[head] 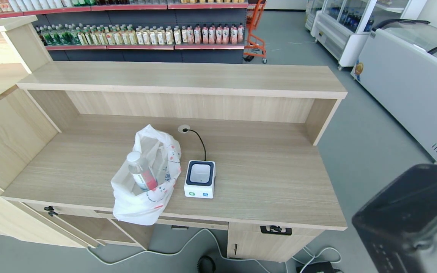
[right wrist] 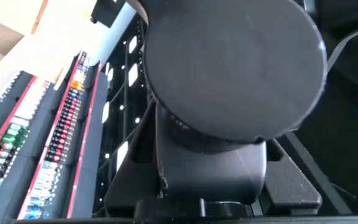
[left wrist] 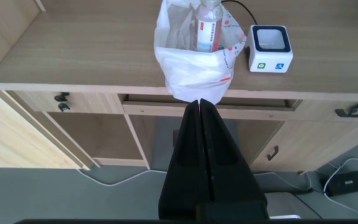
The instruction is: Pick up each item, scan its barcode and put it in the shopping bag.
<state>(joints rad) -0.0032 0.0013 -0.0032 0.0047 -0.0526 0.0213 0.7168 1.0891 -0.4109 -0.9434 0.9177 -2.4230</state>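
Left wrist view: the left gripper [left wrist: 200,104] is seen at lower centre, below the counter's edge, its dark tapered fingers pressed together with nothing pinched. At the upper middle the bottle [left wrist: 208,31], clear plastic with a red label, is stood upright inside the shopping bag [left wrist: 191,74], just beside the boxy white scanner [left wrist: 270,48]. The thin, crinkled bag is draped over the lip of the smooth wood-grain counter [left wrist: 73,56]. If it were snagged there, it could be dragged off and the bottle toppled.
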